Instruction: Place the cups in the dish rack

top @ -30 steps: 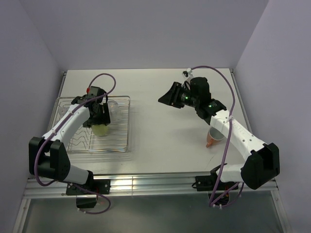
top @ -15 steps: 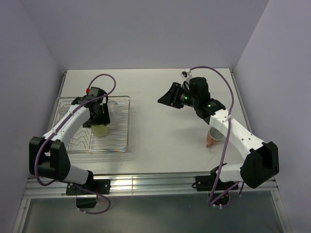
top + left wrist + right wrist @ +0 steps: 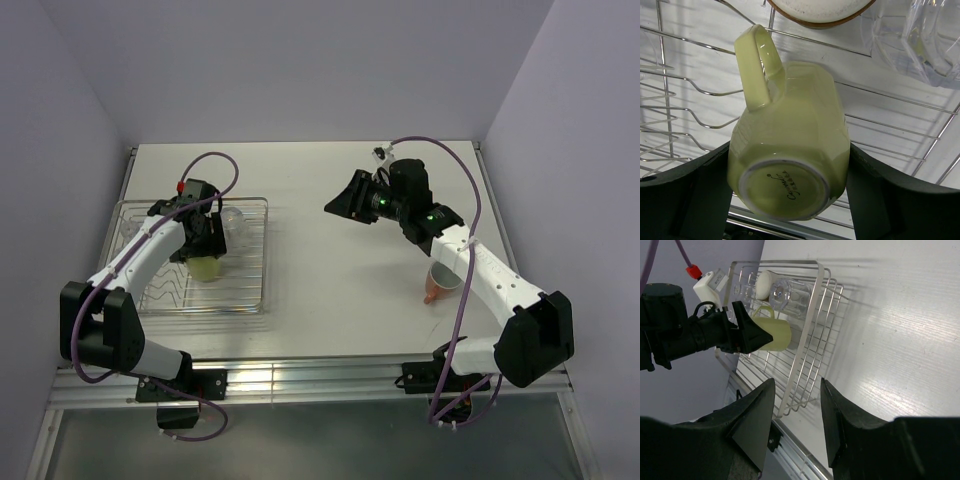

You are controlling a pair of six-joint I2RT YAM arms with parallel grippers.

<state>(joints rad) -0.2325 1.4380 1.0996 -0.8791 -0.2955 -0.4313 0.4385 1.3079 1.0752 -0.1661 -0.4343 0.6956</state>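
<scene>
Gripping the green mug [image 3: 790, 145], left fingers [image 3: 690, 200] hide its sides (right fingers [image 3: 752, 420] spread, empty).

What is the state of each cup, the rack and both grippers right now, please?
yellow-green mug: gripped, tipped over, inside the dish rack.
left gripper: shut on the yellow-green mug.
clear tumbler: loose in the dish rack.
brown-and-cream cup: loose in the dish rack.
salmon-orange mug: upright on the table, untouched.
right gripper: open, empty.

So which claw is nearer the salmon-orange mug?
Right. The right claw hangs over the table beyond the salmon-orange mug; the left claw is far off at the dish rack, holding the yellow-green mug.
</scene>
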